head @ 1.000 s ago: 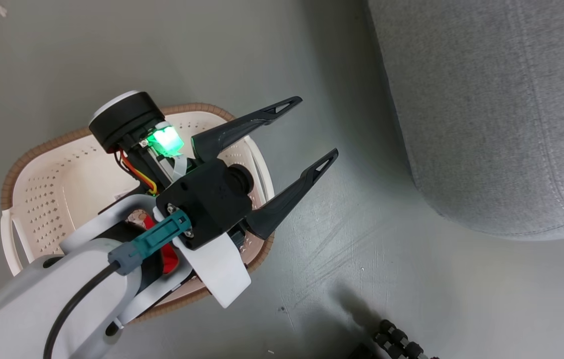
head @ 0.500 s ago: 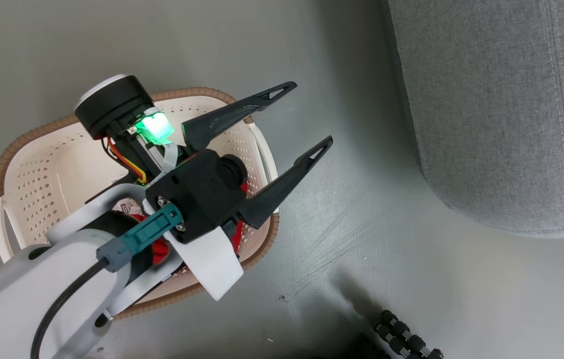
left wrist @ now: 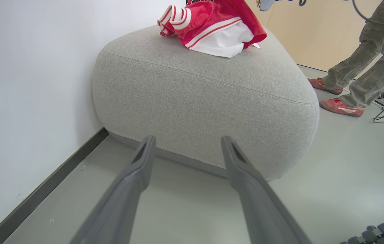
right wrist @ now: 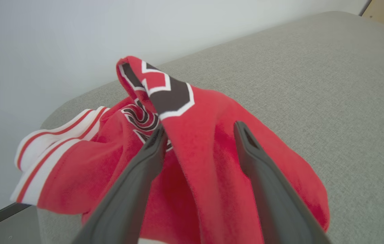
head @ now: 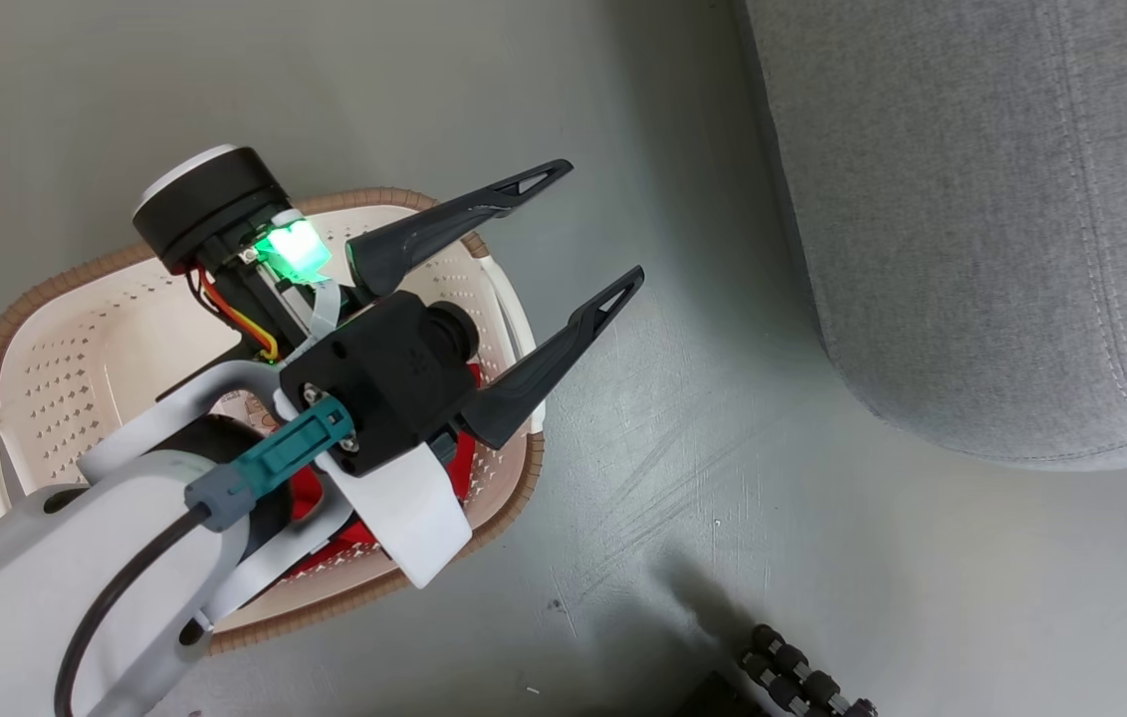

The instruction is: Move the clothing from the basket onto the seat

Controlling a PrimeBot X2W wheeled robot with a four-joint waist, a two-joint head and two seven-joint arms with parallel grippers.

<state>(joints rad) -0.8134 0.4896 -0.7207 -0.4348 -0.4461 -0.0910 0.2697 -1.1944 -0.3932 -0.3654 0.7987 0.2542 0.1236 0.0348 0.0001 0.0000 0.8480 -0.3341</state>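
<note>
1. Seat [head: 972, 199]: grey, rounded, the biggest thing in the head view, at its upper right. It stands on the floor [head: 723, 448], apart from the basket. The left wrist view shows its side next to the wall [left wrist: 25, 67].
2. Person's legs [left wrist: 358, 74]: standing beyond the far end of the seat in the left wrist view. Judgement: keep any arm swings on the wall side.
3. Basket [head: 86, 368]: on the floor at left in the head view, under the left forearm, with its perforated wall showing.
4. Jersey on the seat [left wrist: 212, 23]: crumpled on the seat top, striped trim showing. This one is delivered.
5. Jersey in the basket [head: 459, 463]: a red patch at the near right end of the basket, mostly hidden by the wrist. I cannot tell how many pieces remain.
6. Left gripper [head: 601, 217]: fingers spread and empty. It is above the basket's right end and points toward the seat, not down.
   - Judgement, next pick: tip the wrist downward and go in inside the rim.
   - Pinch a raised fold, not a flat panel.
   - Lift until the hem clears the brown edge before carrying it across.
7. Right gripper [right wrist: 200, 128]: fingers apart, with a ridge of the delivered jersey between them and no visible pinch.
   - Judgement: back straight out so the fabric is not dragged off.
</note>
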